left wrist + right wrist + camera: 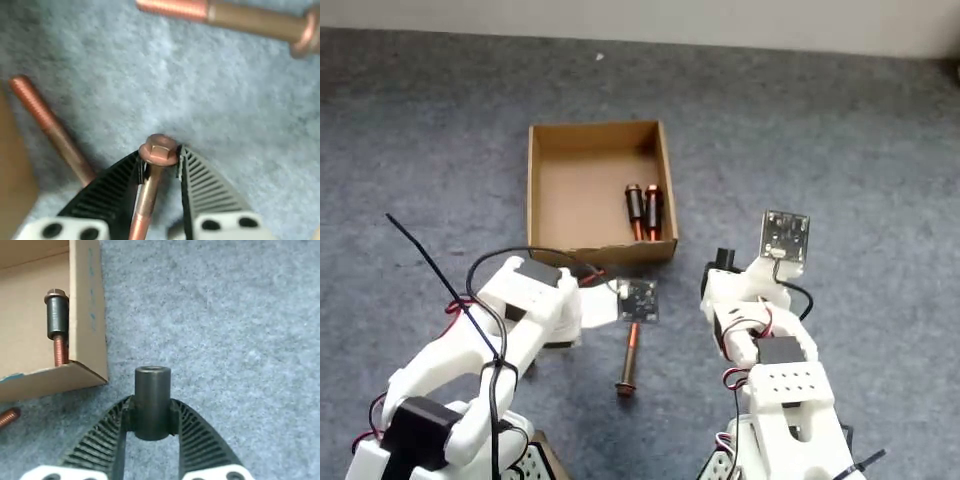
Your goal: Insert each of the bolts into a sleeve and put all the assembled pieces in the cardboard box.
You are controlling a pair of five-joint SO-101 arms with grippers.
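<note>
My left gripper [160,161] is shut on a copper bolt [152,175], whose hex head sticks out just past the fingertips, low over the carpet. Two more copper bolts lie loose: one [52,130] beside the held bolt, the other [235,17] farther off. In the high view a loose bolt [629,358] lies between the arms. My right gripper [151,407] is shut on a black sleeve [152,395], its open end facing away, to the right of the cardboard box [532,190]. Two assembled pieces [642,208] lie in the box's near right corner.
Grey carpet covers the whole work area. The box's front wall [605,255] stands just ahead of the left arm [525,310]. The right arm [770,350] is at the lower right, with open carpet to its right and beyond the box.
</note>
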